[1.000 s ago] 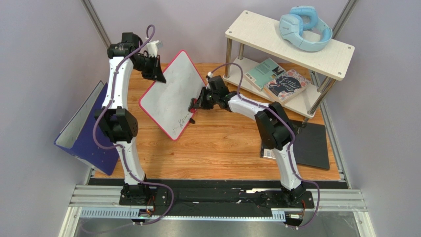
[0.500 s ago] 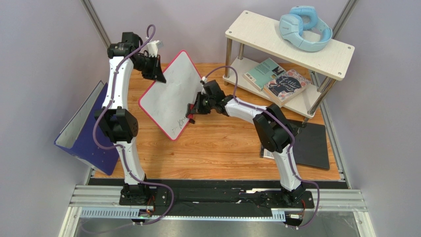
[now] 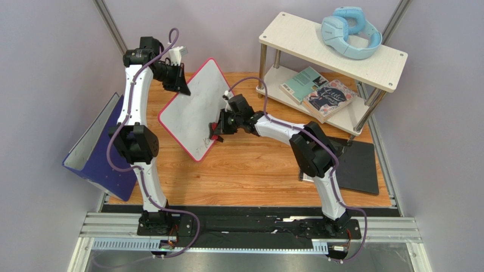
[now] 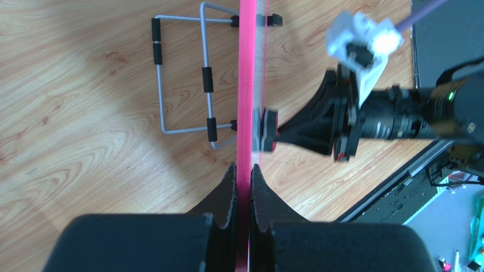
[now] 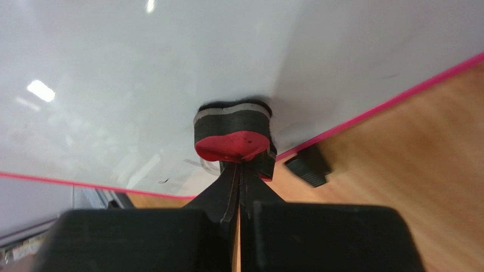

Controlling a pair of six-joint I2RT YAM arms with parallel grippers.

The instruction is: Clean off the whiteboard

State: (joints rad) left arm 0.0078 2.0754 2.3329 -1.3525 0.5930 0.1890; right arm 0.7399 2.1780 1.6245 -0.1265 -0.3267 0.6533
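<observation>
Folder (image 3: 94, 153), blue with grey inside, leans at 9 o'clock of the wooden bench (image 3: 255, 175). Next to it the left arm reaches up, and the left tool (image 3: 180, 85) is clenched on the pink rim of the whiteboard (image 3: 193, 110). It grips at 11 o'clock from the board's middle. In the left wrist view its two black fingers (image 4: 230, 187) squeeze the thin pink edge from both sides. A grey wire stand (image 4: 187, 79) sits behind the board.

The whiteboard sits at about 11 o'clock of the bench. It is tipped up on a slant, not lying flat. Faint dark marks (image 3: 201, 146) show near its 6 o'clock corner.

The right tool (image 3: 218, 129) is at 4 o'clock from the board's middle, near the lower right edge. It is squeezed tight on a small eraser (image 5: 232, 136) with a red back. The eraser's dark pad is pressed flat on the white face, just above the pink rim.

At 1 o'clock of the bench stands a pale shelf (image 3: 295, 34) with blue headphones (image 3: 347, 25) on top and books (image 3: 318, 90) below. A black mat (image 3: 361, 164) lies at 3 o'clock.
</observation>
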